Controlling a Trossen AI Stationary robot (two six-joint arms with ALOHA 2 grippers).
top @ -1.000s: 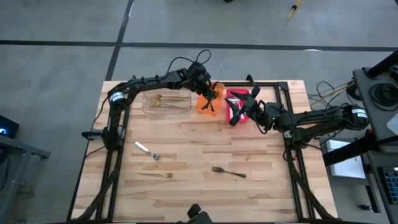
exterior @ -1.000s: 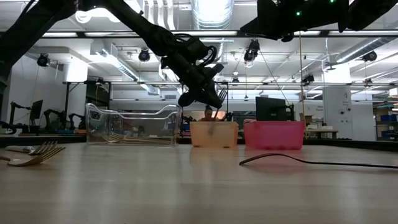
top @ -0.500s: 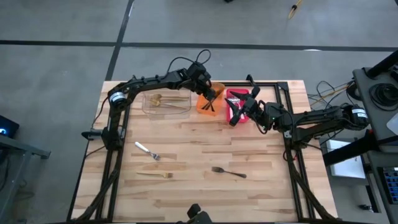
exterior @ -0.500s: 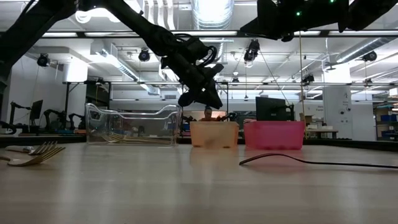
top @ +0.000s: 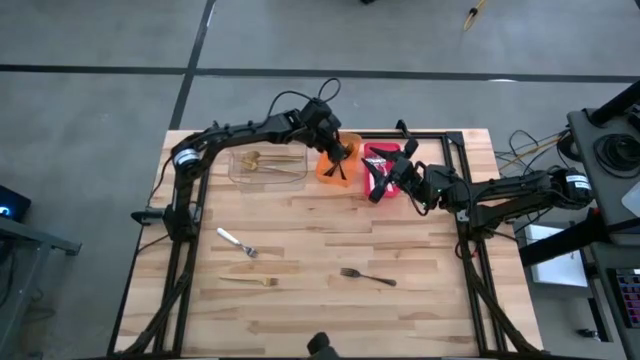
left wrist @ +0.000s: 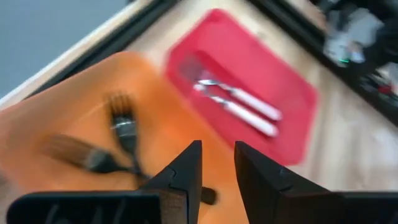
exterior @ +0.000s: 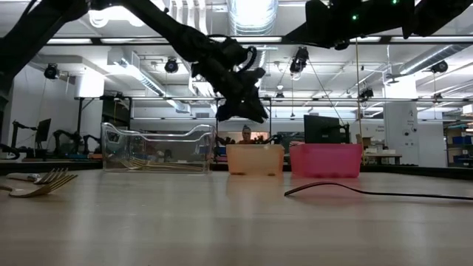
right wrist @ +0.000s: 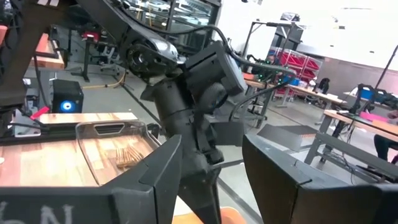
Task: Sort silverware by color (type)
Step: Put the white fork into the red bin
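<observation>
Orange bin (left wrist: 74, 124) holds black forks (left wrist: 121, 134); red bin (left wrist: 261, 93) holds pale-handled ones (left wrist: 239, 109) — left fingers (left wrist: 186, 171) slightly parted, empty.

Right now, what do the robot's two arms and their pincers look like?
Both arms are dark and slim with several joints, and black cables loop over the wrists. The left pincer and right pincer each have two flat, angular black fingers. A pale round cap marks the left arm's elbow joint.
</observation>
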